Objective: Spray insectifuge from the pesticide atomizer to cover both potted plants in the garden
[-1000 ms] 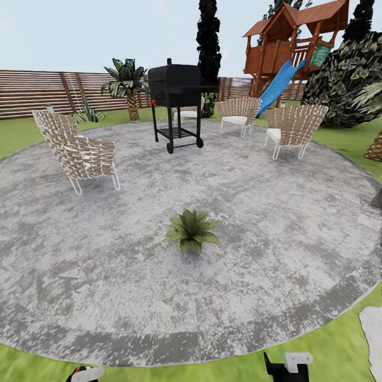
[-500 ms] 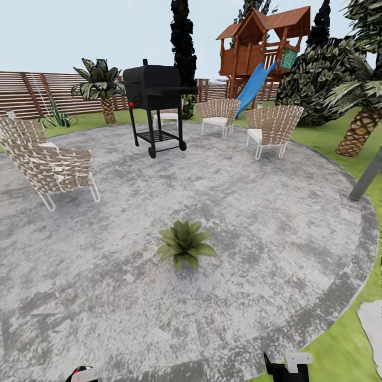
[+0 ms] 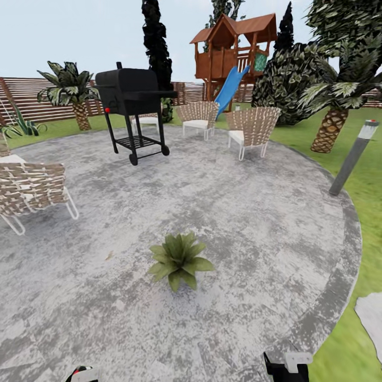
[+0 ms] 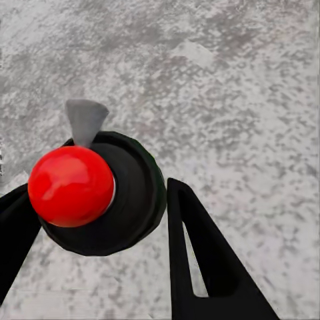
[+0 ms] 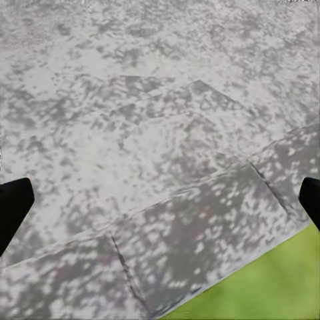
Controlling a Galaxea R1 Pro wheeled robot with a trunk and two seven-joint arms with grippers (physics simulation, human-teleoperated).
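Note:
One potted plant (image 3: pixel 179 260), a low rosette of green leaves, sits on the grey paving (image 3: pixel 254 212) of the garden, a little ahead of me and between my arms. The pesticide atomizer (image 4: pixel 70 185) shows its black spray head and red tip in the left wrist view, held between the two black fingers of my left gripper (image 4: pixel 93 200), above the paving. My left gripper (image 3: pixel 82 375) is low at the head view's bottom edge. My right gripper (image 5: pixel 163 197) is open over the paving's rim with nothing between its fingers, and the right gripper (image 3: pixel 289 366) stands near the lawn.
A black grill (image 3: pixel 132 95) on wheels stands far ahead. Woven chairs sit at the left (image 3: pixel 32 188) and far back (image 3: pixel 253 127). A grey bollard lamp (image 3: pixel 353 156) leans at the right edge. A wooden playhouse (image 3: pixel 233 48), palms and a slat fence (image 3: pixel 32 95) ring the lawn.
The whole head view has shifted left and the plant looms closer, so the camera has moved forward and turned right. The bollard lamp has come fully into sight. Both grippers hold the same pose.

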